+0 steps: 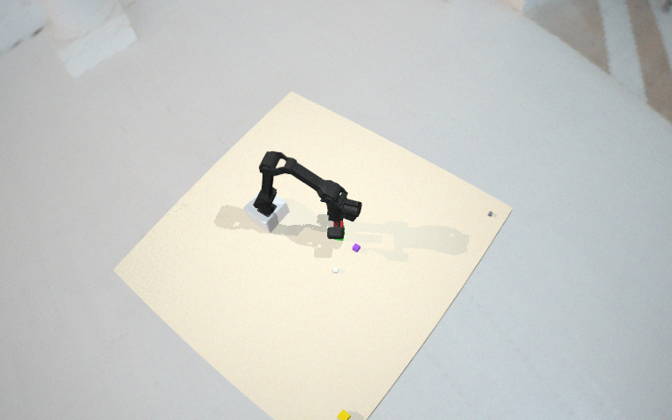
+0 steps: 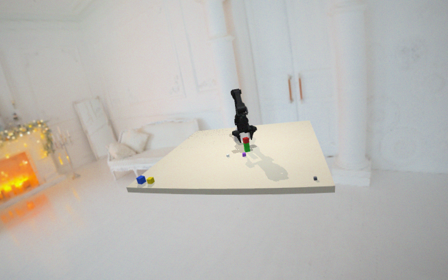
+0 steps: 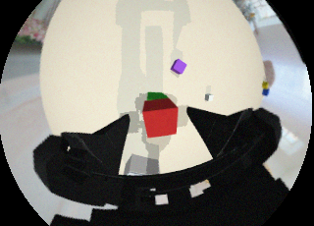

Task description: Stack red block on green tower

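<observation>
The red block sits on top of the green tower, of which only a green sliver shows behind it in the wrist view. In the top view the red block is mostly hidden by the fingers. My gripper is open wide. Its fingers stand on either side of the red block with a gap on each side, not touching it. The tower stands upright on the cream table.
A small purple cube and a tiny white cube lie close to the tower. A blue cube and a yellow cube sit at a table corner. A dark cube sits at another corner.
</observation>
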Robot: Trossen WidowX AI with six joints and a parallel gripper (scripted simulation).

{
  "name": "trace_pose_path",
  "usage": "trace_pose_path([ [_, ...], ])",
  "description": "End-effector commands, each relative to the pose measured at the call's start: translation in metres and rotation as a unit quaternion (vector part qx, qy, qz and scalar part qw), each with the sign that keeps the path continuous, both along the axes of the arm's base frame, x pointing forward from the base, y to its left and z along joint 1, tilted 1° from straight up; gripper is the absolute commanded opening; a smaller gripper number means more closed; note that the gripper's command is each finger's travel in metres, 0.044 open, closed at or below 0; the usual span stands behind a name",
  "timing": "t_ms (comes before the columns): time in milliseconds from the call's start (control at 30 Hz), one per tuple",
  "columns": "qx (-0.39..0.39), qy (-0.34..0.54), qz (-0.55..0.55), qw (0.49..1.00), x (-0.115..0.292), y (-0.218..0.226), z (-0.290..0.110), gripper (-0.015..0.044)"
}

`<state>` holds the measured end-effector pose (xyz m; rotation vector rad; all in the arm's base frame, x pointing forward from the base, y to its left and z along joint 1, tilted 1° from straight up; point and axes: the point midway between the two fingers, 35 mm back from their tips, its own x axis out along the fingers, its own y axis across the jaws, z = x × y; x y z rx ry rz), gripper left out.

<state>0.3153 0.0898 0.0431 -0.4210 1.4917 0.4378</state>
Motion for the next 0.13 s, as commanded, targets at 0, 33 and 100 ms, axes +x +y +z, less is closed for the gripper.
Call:
trace_pose_path([
  [0,0.0,0.0,0.0,1.0,0.0002,0.0001,-0.0002,0.044],
  [33,0.0,0.0,0.0,1.0,0.0002,0.0001,-0.0002,0.044],
  [100,0.0,0.0,0.0,1.0,0.0002,0.0001,-0.0002,0.044],
])
